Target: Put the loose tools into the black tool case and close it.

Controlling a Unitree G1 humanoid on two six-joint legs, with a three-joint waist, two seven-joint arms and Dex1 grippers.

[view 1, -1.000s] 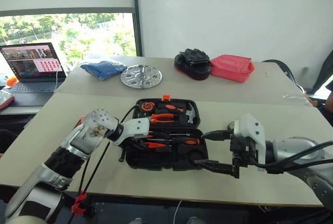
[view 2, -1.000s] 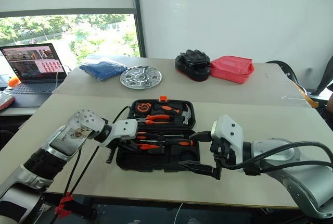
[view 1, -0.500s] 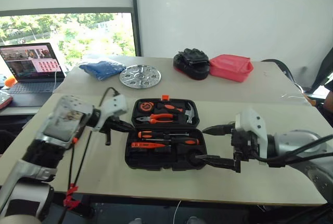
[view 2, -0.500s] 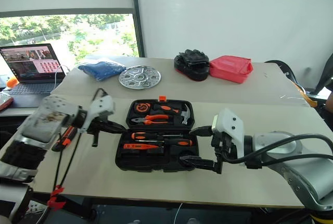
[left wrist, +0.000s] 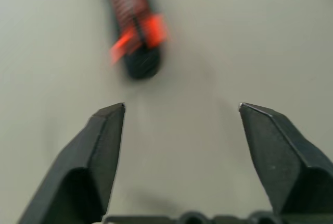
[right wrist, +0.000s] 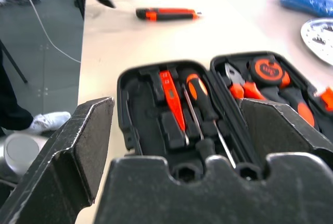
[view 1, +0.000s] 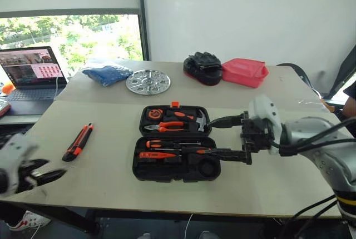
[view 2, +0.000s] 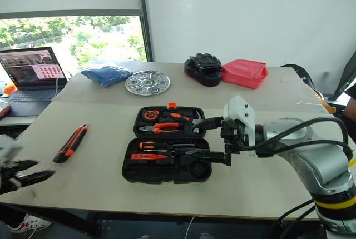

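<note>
The black tool case (view 1: 146, 170) lies open on the near table. Its front half holds two black-and-orange screwdrivers (view 1: 179, 144) and a slim orange screwdriver (view 1: 154, 154). Its back half holds pliers, a hammer and a tape measure. One loose tool, an orange-and-black utility knife (view 1: 78, 142), lies on the table left of the case. My left gripper (left wrist: 182, 112) is open, low at the table's front left edge, with the knife's end (left wrist: 136, 31) just ahead of its fingers. Open too, my right gripper (view 1: 211, 137) hovers over the case's right side with nothing in it.
On the far table are a blue bag (view 1: 104, 74), a round metal plate (view 1: 148, 81), a black gloves bundle (view 1: 203, 68) and a red pouch (view 1: 243, 72). A laptop (view 1: 33, 69) stands open at the left. A gap runs between the two tables.
My left arm swung from the case's left side out to the table's front left edge, and its gripper opened. The right gripper rose and moved in over the case's right side.
</note>
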